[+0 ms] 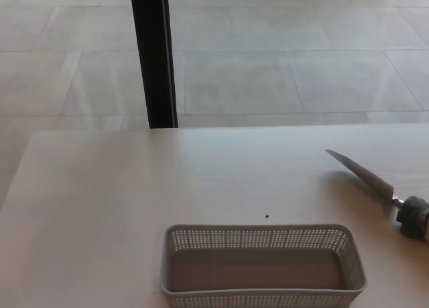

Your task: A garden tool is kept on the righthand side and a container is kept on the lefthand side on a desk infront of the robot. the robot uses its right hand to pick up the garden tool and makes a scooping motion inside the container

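The garden tool (375, 182) is lying on the right side of the counter (100, 207), its long, narrow metal blade pointing up and to the left while the dark handle end is running off toward the right edge of the picture. The blade is resting flat or close to flat on the pale surface and is casting a soft shadow beside it. The handle is looking grey and blurred, and whether anything is gripping it cannot be told from this view. Neither of the robot's hands is showing clearly, so the state of the fingers cannot be told either. The basket (263, 238), a grey rectangular plastic one with perforated walls, is sitting at the lower middle of the counter, well apart from the tool and to its lower left, with its open top facing up and its inside looking bare. A tiny dark speck (267, 217) is lying on the counter just beyond the basket's far rim. Past the counter's far edge a tiled floor (301, 73) is stretching away, and a black upright post (153, 53) is standing on it to the left of centre.
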{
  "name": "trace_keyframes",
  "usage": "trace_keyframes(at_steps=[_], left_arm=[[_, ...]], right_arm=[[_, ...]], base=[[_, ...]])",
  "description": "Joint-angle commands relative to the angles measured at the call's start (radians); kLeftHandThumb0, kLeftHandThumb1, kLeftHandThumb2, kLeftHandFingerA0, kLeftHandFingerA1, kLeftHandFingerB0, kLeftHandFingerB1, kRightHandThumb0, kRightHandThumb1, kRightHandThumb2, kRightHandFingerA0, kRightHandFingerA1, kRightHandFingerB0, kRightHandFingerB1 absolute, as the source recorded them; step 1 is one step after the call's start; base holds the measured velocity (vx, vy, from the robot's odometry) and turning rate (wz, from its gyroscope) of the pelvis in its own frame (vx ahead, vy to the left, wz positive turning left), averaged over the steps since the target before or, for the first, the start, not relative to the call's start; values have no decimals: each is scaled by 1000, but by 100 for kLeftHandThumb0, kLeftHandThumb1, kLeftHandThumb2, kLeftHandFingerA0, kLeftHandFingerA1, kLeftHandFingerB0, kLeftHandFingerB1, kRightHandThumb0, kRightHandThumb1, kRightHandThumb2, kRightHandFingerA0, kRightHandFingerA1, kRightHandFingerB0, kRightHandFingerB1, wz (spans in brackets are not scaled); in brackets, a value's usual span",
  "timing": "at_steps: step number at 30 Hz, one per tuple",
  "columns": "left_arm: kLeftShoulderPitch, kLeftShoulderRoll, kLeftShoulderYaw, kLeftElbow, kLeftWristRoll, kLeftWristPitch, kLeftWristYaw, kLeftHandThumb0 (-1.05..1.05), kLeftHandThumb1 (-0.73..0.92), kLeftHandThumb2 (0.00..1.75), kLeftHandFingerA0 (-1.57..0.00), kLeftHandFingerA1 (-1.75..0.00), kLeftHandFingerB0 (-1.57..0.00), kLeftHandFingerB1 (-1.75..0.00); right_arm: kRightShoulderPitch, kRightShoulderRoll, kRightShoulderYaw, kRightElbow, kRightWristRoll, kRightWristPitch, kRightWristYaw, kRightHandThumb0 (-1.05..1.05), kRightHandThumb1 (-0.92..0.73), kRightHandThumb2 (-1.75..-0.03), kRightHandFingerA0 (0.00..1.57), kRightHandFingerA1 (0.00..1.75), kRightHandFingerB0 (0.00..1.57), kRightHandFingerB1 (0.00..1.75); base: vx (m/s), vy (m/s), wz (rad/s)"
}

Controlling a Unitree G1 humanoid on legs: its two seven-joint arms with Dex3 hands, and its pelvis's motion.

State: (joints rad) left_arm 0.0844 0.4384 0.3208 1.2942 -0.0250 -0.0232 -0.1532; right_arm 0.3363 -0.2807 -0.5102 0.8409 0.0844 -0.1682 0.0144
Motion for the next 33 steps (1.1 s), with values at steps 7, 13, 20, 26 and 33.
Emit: trace_keyframes(at_steps=[7,13,20,26,33], left_arm=[[5,17,15,14,-21,-14,-22,-19,-51,124,-111,-123,-98,-114],[9,20,11,20,-19,-16,-17,-24,-45,123,-100,-120,-93,-111],[17,18,13,17,-28,-20,-26,-25,-51,129,-108,-124,-98,-114],[16,23,19,13,-37,-17,-37,-23,-52,123,-111,-122,-100,-113],[-1,9,28,-4,-49,-90,-44,-18,-31,75,-115,-114,-107,-108]], right_arm=[[-217,-216,-230,208,221,68,56,-105,-74,-113,0,23,0,4],[-315,-376,-298,-89,257,202,76,-105,-77,-114,0,13,0,4],[-401,-469,-271,-479,267,258,101,-97,-67,-109,2,29,9,23],[-404,-475,-196,-764,260,270,161,-91,-62,-102,6,58,4,47],[-370,-473,-19,-928,127,259,216,-87,-78,-64,0,38,4,30]], base=[[0,0,0],[0,0,0],[0,0,0],[0,0,0],[0,0,0]])
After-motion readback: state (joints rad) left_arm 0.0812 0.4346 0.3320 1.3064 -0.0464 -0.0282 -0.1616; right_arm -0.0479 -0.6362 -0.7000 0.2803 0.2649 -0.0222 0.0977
